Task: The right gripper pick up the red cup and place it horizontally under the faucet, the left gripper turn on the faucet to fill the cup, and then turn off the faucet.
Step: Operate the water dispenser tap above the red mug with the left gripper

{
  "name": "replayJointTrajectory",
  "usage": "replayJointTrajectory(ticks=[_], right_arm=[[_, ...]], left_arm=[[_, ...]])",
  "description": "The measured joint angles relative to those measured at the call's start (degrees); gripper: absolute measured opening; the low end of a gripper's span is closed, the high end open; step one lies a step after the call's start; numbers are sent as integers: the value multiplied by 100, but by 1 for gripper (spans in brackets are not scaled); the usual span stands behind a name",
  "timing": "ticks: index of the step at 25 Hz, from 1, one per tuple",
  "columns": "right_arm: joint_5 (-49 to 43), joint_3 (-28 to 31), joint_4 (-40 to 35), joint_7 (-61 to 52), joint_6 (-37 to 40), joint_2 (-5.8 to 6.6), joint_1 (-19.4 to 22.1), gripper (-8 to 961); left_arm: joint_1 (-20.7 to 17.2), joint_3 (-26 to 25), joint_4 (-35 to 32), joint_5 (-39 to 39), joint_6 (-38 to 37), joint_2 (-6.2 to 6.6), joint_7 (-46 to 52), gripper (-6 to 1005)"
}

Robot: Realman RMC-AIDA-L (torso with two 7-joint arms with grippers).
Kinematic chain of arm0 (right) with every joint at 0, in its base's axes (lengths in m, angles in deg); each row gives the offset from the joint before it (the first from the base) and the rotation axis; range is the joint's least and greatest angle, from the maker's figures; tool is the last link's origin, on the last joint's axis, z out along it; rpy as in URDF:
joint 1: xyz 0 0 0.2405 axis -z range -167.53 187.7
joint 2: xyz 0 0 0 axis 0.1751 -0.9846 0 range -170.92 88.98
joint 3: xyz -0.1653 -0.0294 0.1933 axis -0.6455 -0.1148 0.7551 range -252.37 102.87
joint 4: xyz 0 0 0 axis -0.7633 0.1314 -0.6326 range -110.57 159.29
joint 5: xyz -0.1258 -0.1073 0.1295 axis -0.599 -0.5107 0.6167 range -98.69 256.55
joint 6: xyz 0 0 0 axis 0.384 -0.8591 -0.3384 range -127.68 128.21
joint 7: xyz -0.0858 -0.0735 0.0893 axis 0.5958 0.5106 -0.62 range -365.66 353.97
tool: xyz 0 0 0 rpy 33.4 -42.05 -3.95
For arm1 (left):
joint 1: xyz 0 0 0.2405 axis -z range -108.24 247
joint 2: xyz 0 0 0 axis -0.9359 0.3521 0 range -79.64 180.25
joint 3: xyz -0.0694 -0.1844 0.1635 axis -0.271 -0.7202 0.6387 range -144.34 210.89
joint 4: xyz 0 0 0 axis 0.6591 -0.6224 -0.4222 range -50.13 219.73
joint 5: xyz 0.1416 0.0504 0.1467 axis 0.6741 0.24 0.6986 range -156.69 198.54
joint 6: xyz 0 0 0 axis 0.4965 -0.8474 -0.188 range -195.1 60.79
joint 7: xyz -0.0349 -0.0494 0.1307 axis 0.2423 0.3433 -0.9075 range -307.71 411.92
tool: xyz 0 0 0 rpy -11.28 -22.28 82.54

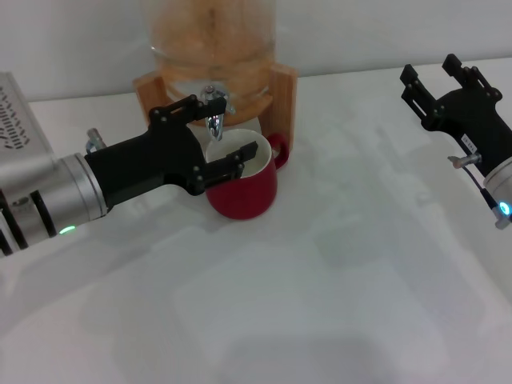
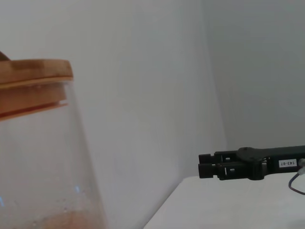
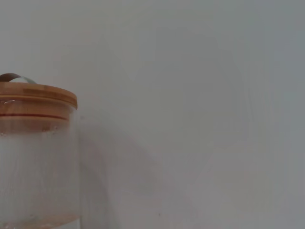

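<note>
Between the spread fingers of the left gripper (image 1: 216, 132), a black multi-fingered claw on a white arm with black bands and a vented housing, sits the faucet (image 1: 214, 112), a small shiny chrome tap with a downward spout fitted to the clear glass dispenser (image 1: 212, 40) on its wooden stand (image 1: 284, 92). The left arm reaches in low across the white table (image 1: 320, 304), roughly level, its upper finger lying along the tap's lever and its lower finger extending across the mouth of the red cup (image 1: 242, 188), a rounded glossy dark-red ceramic mug with an off-white interior; whether either finger actually touches cannot be told. The jaws stand apart, clamped on nothing. The cup stands upright on the table directly below the spout and just under the lower finger, its small loop handle turned away from the claw toward the wooden stand. The right gripper (image 1: 436, 84), a black claw, hangs well apart from the cup, raised above the table with its fingers parted and empty; the left wrist view shows it (image 2: 209, 167) beyond the dispenser's wooden lid (image 2: 33, 74).
</note>
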Motion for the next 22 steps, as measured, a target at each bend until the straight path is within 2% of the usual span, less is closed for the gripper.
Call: replayJointTrajectory(ticks=[22], right_arm=[[0,17,-3,0,57,0,-1,703]], left_arm=[[297,-1,187,56,161,5,-70,739]])
